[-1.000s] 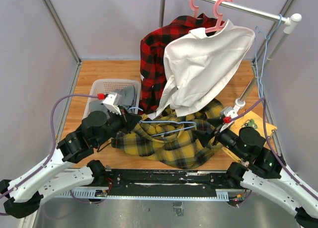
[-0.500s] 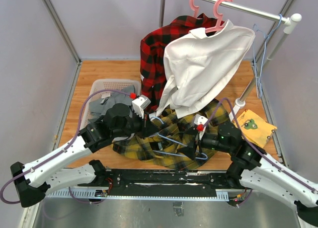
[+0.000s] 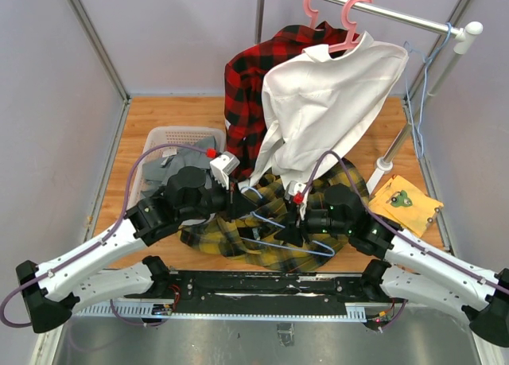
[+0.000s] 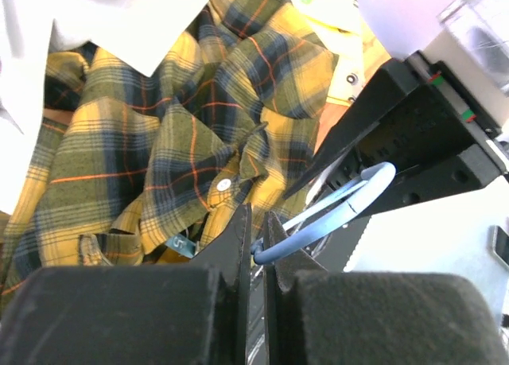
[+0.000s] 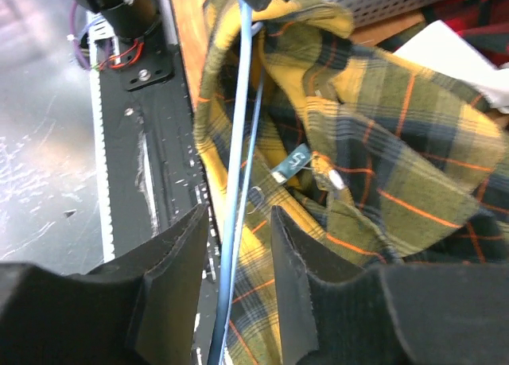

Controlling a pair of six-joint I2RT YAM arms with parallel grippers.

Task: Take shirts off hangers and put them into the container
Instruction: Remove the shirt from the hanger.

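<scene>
The yellow-and-green plaid shirt (image 3: 208, 236) lies crumpled at the near centre of the table (image 3: 159, 114), between the two arms, with a light-blue hanger (image 5: 235, 158) across it. The left gripper (image 4: 256, 222) is clamped on the hanger's wire at the shirt's left side. The right gripper (image 5: 236, 214) straddles the same wire further right, jaws apart and not pinching.

The step in hand looks like freeing this hanger from the shirt. Next, the right jaws likely need to close on wire alone, not cloth.

Further left, the white basket (image 3: 183, 129) holds a grey shirt (image 3: 155, 170). A white shirt (image 3: 326, 102) and a red plaid shirt (image 3: 242, 87) hang at the far side.
</scene>
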